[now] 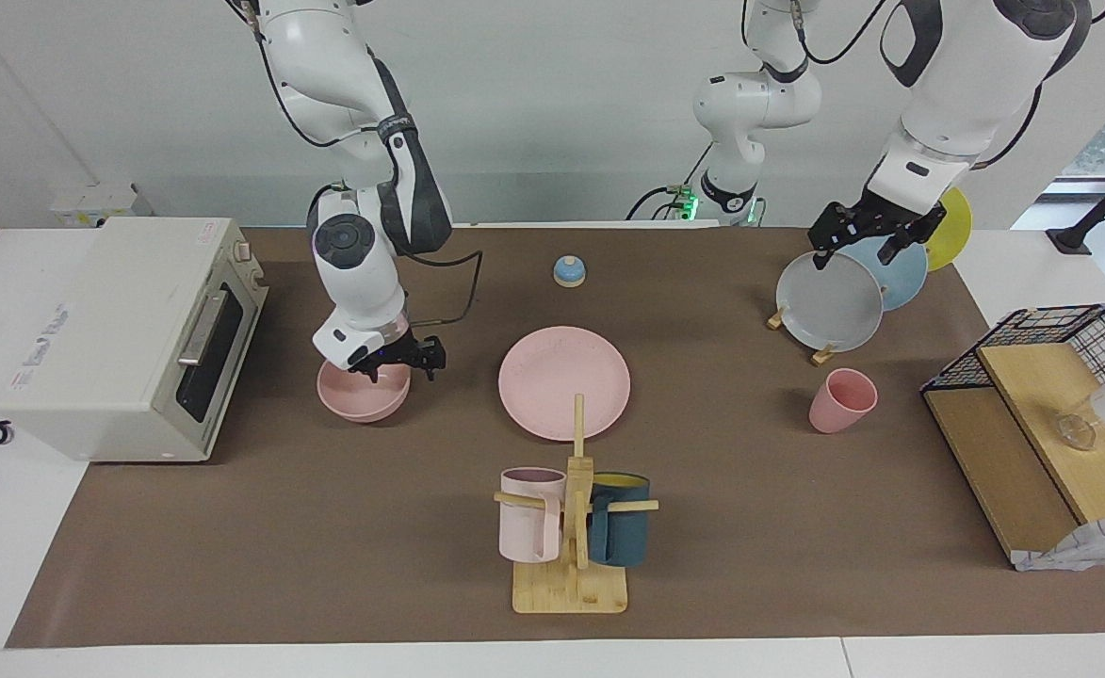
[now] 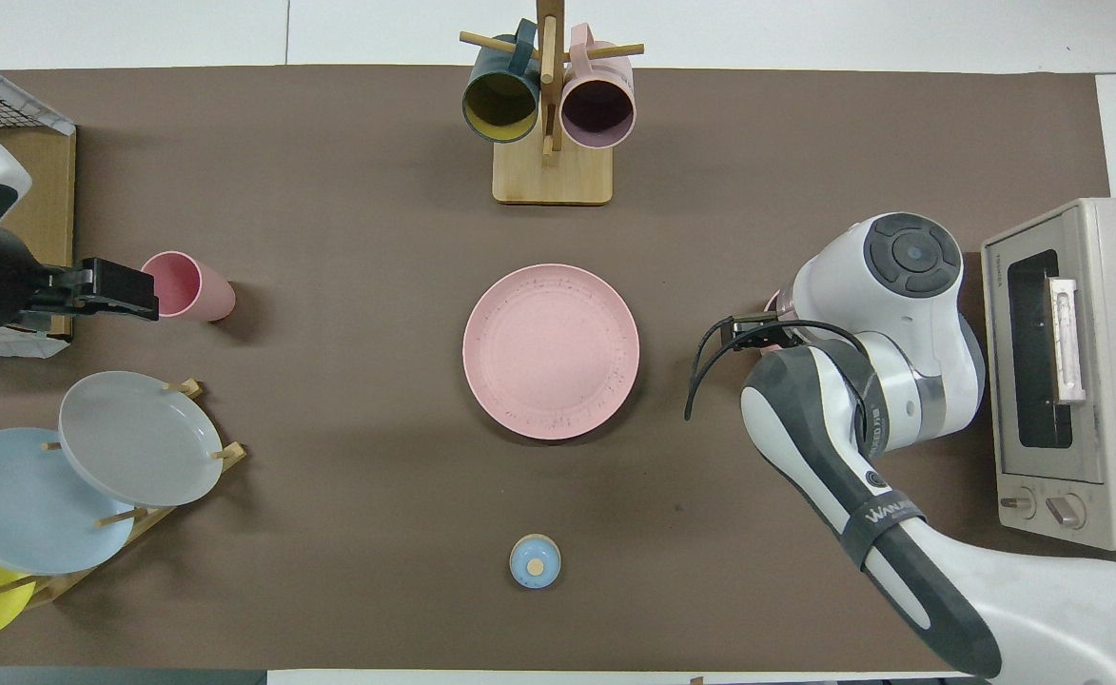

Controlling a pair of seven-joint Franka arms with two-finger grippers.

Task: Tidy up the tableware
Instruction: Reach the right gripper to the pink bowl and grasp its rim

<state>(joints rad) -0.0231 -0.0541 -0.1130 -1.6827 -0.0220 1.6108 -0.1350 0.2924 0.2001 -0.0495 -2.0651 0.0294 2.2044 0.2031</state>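
— Brown mat (image 1: 326,565): why is the right gripper (image 1: 399,358) at centre-left, down on the bowl (image 1: 362,394)?
— Probably for stacking on the central plate (image 1: 564,381); its grasp's unclear. The left gripper (image 1: 868,235) waits, upper right, grip unclear.

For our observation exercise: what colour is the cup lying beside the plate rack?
Pale pink, seen best in the facing view: the cup.
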